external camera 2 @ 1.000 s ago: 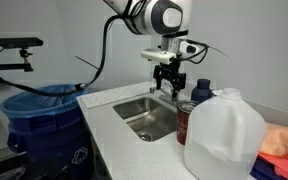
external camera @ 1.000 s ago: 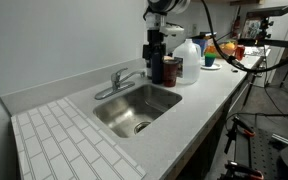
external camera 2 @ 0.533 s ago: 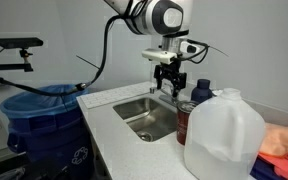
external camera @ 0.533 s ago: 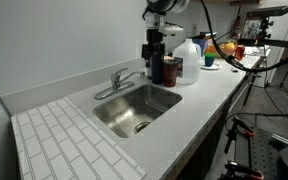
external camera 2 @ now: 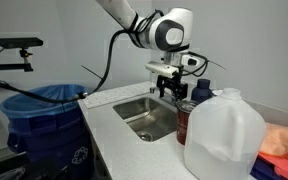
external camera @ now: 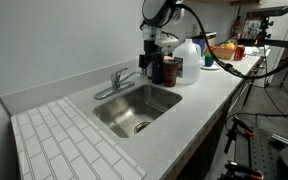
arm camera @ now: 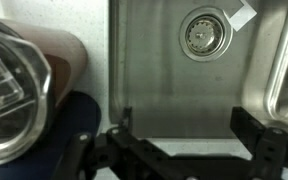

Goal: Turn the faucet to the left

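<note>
The chrome faucet stands on the counter behind the steel sink. Its thin spout points right, toward the sink's far corner. My gripper hangs over the sink's far right corner, to the right of the faucet and apart from it. In the other exterior view the gripper is low over the sink's back edge. In the wrist view the gripper is open and empty. Its two fingers stand wide apart above the basin and the drain. I cannot make out the faucet in the wrist view.
A dark brown jar and a white jug stand close to the right of my gripper. The jar also shows in the wrist view. A large clear jug stands near the camera. A blue-lined bin stands beside the counter.
My arm has come down and the gripper now sits lower, closer to the sink's back right corner. The faucet has not moved.
</note>
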{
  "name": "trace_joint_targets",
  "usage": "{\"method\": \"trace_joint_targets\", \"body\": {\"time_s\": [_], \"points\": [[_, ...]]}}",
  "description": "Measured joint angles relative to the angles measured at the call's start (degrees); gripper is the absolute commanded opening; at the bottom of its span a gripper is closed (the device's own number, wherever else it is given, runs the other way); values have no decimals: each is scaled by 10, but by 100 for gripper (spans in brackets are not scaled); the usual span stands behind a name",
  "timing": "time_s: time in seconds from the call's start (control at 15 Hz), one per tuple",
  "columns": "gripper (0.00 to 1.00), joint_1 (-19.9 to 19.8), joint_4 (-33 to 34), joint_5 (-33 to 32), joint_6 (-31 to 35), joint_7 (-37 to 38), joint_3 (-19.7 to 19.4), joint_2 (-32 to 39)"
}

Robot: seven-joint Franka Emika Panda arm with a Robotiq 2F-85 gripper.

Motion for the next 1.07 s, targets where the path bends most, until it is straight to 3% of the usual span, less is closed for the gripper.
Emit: {"method": "trace_joint_targets", "body": {"time_s": [1.07], "points": [[100, 7, 34, 1, 27, -13, 51, 27]]}}
